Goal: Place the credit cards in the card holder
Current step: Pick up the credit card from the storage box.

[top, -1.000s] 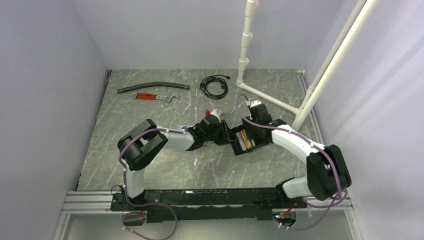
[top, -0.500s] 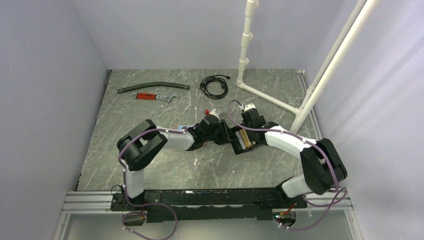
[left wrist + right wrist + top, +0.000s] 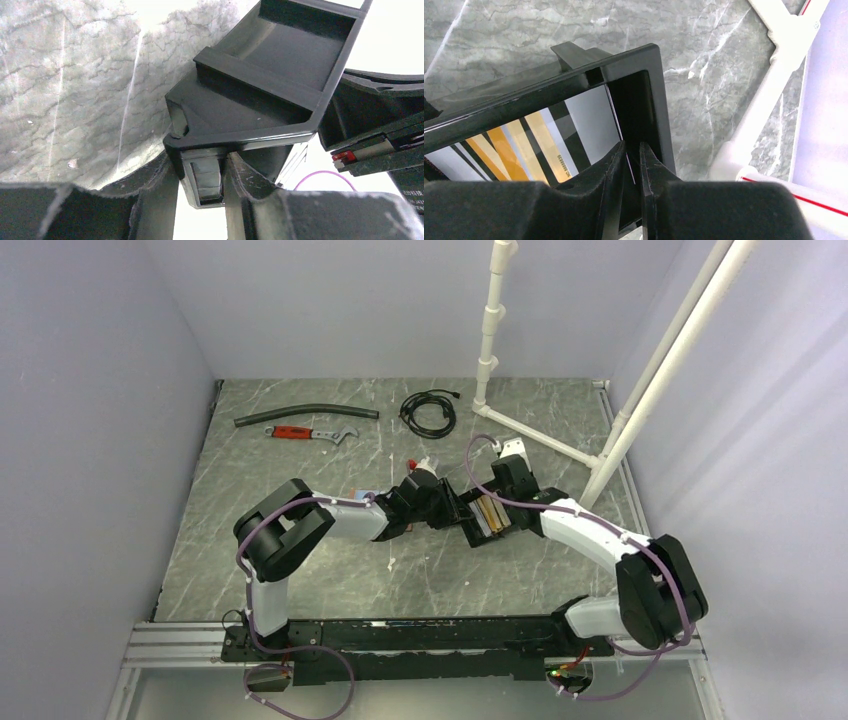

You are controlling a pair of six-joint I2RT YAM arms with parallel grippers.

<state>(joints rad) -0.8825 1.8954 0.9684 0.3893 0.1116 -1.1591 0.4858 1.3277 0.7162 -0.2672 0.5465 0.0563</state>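
With left hand [image 3: 202, 177] clamped on card holder [image 3: 270, 75], brackets credit card [image 3: 584, 120] edge with right hand [image 3: 633, 154], nearly together, grip unclear

The right gripper [image 3: 632, 150] is covering the lower edge of the row of gold, white and grey plastic cards [image 3: 539, 140], which is also running off leftward.

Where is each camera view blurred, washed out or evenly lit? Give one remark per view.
Top external: soft, even light, no hard shadows on the grey marbled table. Left wrist: the left gripper's fingers blur; the background beyond the black plastic card holder burns out white. Right wrist: the right gripper's fingers are soft, the gold, white and grey credit cards sharp.
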